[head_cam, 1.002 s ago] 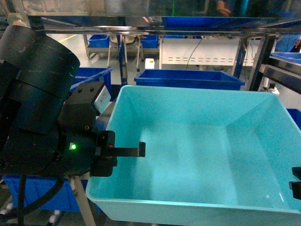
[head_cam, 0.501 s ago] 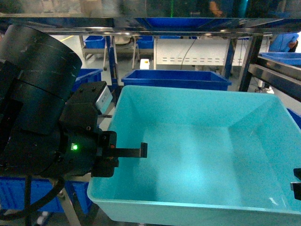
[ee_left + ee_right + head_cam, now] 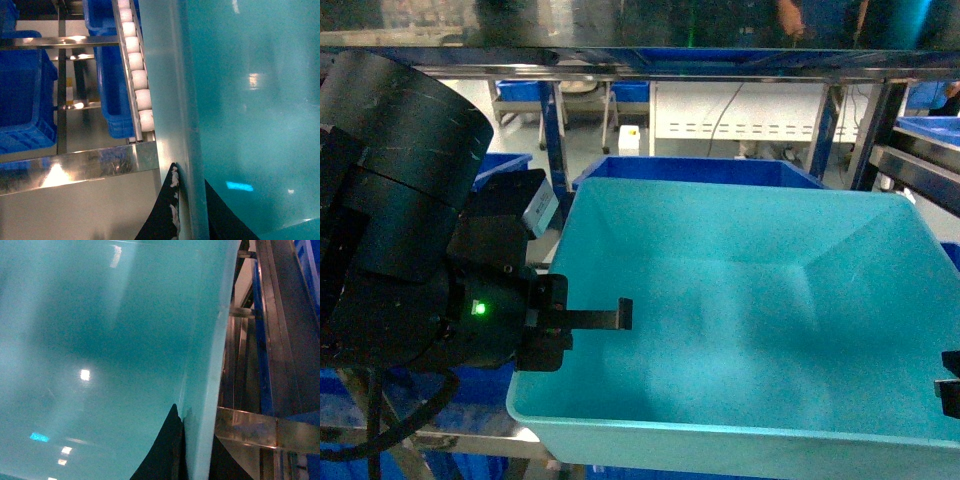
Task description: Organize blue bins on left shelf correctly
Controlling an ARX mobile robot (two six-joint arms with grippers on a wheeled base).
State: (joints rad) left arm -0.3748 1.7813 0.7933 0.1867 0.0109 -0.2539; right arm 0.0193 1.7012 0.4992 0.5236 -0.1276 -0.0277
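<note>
Head view: one bin (image 3: 740, 320), empty, carried between both arms, each gripping a side wall; two-sided hold judged to keep it level for feeding onto the shelf (image 3: 620, 55). Left gripper (image 3: 555, 325) at the bin's left wall, one finger (image 3: 605, 318) reaching inside over the rim, the other hidden outside. Right gripper (image 3: 950, 385) barely in frame at the right wall. Royal-blue crates (image 3: 690, 168) stand beyond the bin's far rim.

Left wrist view: two dark fingers (image 3: 167, 210) straddle the bin wall (image 3: 175, 100), one outside, one inside, both touching it — narrow gap, pinched on the rim. Just outside the outer finger a roller track (image 3: 135, 65) runs alongside the wall, with a steel rail (image 3: 75, 167) crossing below; bin appears to be at or just above a shelf lane, contact with the rollers cannot be told.

Right wrist view: same arrangement mirrored. Fingers (image 3: 165, 450) clamp the right wall (image 3: 210, 340), inner finger against the glossy inside, outer one against the outside. Steel frame (image 3: 250, 427) lies just beyond the outer finger.
</note>
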